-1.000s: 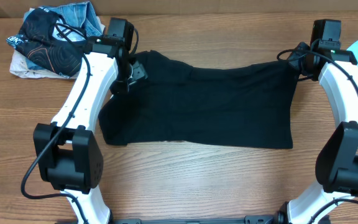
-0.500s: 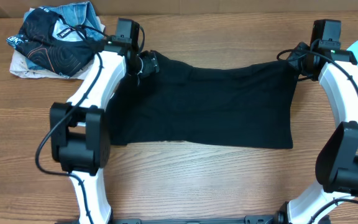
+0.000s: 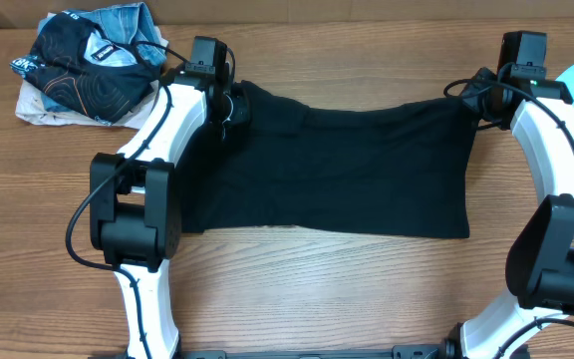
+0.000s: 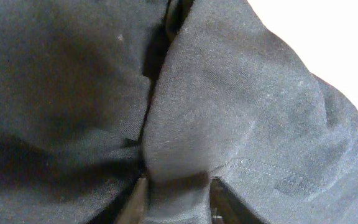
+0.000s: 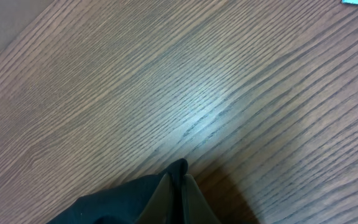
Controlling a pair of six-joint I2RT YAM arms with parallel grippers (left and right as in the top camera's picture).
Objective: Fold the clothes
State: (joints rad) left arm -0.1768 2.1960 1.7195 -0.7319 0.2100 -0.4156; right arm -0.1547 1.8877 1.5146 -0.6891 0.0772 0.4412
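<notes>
Nothing legible is showing in any of the views. A dark garment [image 3: 80, 85] lying in the heap of clothes [image 3: 68, 110] at the far left is carrying small white marks [image 3: 20, 65] along one edge, possibly lettering, but they are coming through too small and blurred to make out. The black shirt [image 3: 347, 170] is showing only plain fabric and a stitched hem in the left wrist view.
</notes>
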